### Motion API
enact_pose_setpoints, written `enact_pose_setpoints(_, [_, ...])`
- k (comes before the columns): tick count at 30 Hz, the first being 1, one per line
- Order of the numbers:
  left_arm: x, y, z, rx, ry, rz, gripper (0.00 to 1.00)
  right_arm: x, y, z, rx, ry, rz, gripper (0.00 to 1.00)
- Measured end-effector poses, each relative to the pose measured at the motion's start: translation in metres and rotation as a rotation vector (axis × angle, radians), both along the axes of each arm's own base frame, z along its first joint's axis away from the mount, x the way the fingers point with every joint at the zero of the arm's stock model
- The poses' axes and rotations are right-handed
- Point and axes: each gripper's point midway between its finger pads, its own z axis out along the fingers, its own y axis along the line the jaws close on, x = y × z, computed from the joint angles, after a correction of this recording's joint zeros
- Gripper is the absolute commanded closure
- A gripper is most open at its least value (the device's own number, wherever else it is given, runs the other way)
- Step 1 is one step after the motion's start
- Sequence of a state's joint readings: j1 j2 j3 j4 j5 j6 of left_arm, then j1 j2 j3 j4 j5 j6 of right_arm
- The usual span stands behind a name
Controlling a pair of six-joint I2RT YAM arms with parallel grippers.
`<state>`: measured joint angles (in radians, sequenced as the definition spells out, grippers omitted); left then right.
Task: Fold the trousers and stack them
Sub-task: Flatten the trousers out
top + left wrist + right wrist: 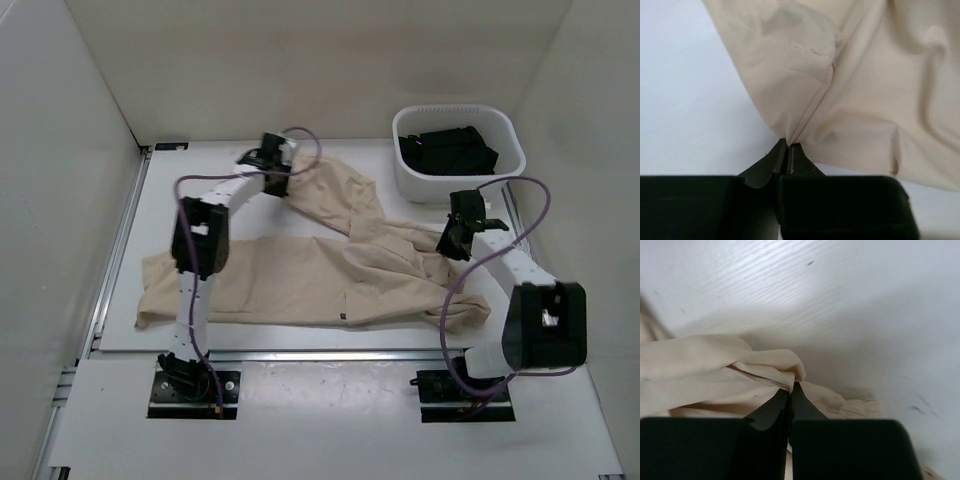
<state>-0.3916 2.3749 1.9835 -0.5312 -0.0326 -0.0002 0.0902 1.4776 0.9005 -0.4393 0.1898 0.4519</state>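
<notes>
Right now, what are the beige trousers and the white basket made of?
The trousers look like thin, soft woven cloth with a matte finish. They wrinkle and drape in loose folds, and the left wrist view shows a stitched seam. The basket is probably hard white plastic, because its walls are smooth and it holds its rounded shape. I can't tell the exact material from here.

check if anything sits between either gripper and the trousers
Nothing visible does. The left gripper is shut on a far edge of the trousers, and the right gripper is shut on a fold at their right side. The white basket stands beside the cloth, not between.
</notes>
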Motion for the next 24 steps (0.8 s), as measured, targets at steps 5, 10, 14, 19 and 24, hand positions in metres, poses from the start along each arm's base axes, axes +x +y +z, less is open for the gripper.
enact_pose_setpoints(5, [-0.039,0.185,0.084,0.007,-0.019,0.318,0.86,-0.012,-0.013,0.087,-0.119,-0.262,-0.037,1.00])
enact_pose_setpoints(10, [-0.147,0.248,0.141,0.037,-0.096,0.472,0.86,-0.045,0.004,0.096,-0.120,-0.338,0.018,0.95])
enact_pose_setpoints(14, [-0.221,0.221,0.076,0.075,0.072,0.386,0.86,-0.080,0.010,0.038,-0.147,-0.149,0.053,0.93])
enact_pose_setpoints(19, [-0.293,0.260,-0.003,0.123,0.380,0.512,0.74,-0.096,0.004,0.017,-0.185,-0.041,0.042,1.00])
enact_pose_setpoints(24, [-0.303,0.264,0.017,0.077,0.395,0.539,0.00,-0.075,0.008,0.035,-0.208,-0.054,0.070,0.68])
